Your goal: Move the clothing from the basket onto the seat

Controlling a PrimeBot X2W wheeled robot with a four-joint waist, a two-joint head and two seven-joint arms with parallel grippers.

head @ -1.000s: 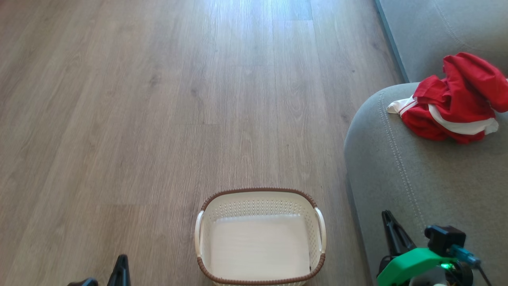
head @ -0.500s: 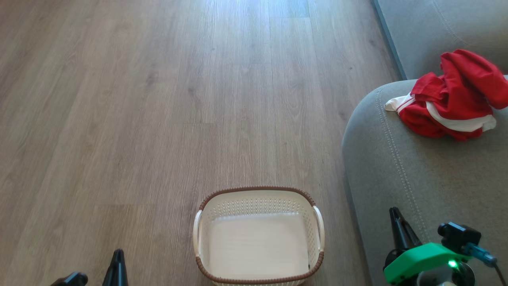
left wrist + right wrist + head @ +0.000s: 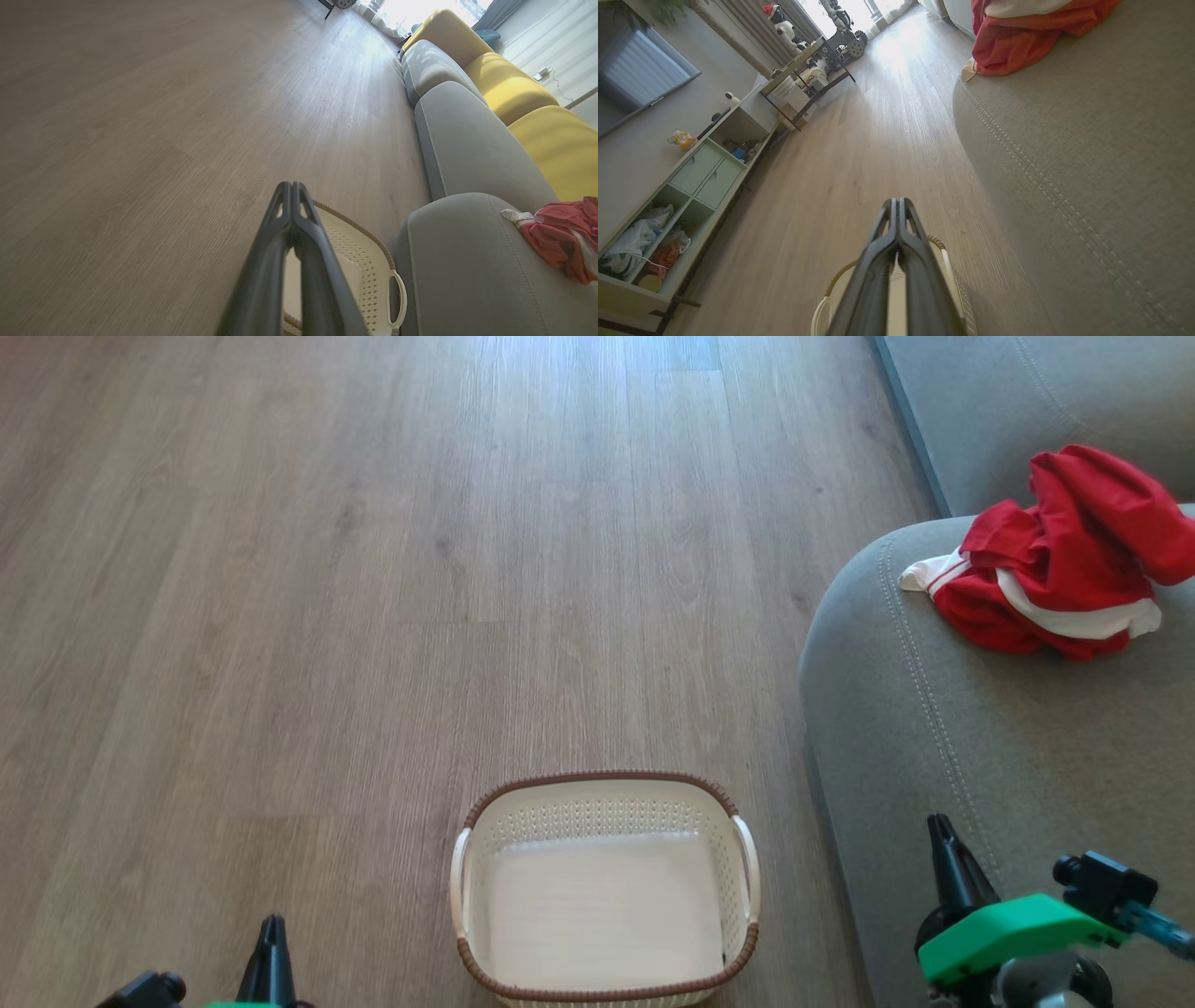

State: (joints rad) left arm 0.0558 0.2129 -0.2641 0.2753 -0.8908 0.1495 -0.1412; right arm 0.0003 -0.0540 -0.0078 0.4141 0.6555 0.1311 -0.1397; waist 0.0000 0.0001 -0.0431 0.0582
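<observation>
clothing (image 3: pixel 1055 560): bright red, white stripes and edging; paler coral-red in the wrist views
basket (image 3: pixel 597 776): cream, dotted with holes; brown woven-look rim; white handles
seat (image 3: pixel 990 747): grey, double row of pale stitching
floor (image 3: pixel 327 616): grey-brown wood grain in planks
cushions (image 3: pixel 509 86): yellow
left gripper (image 3: pixel 272 926): black
right gripper (image 3: pixel 941 831): black, with a bright green mount (image 3: pixel 1008 933) behind it
cabinet (image 3: pixel 742 123): off-white
drawers (image 3: pixel 707 175): pale green
</observation>
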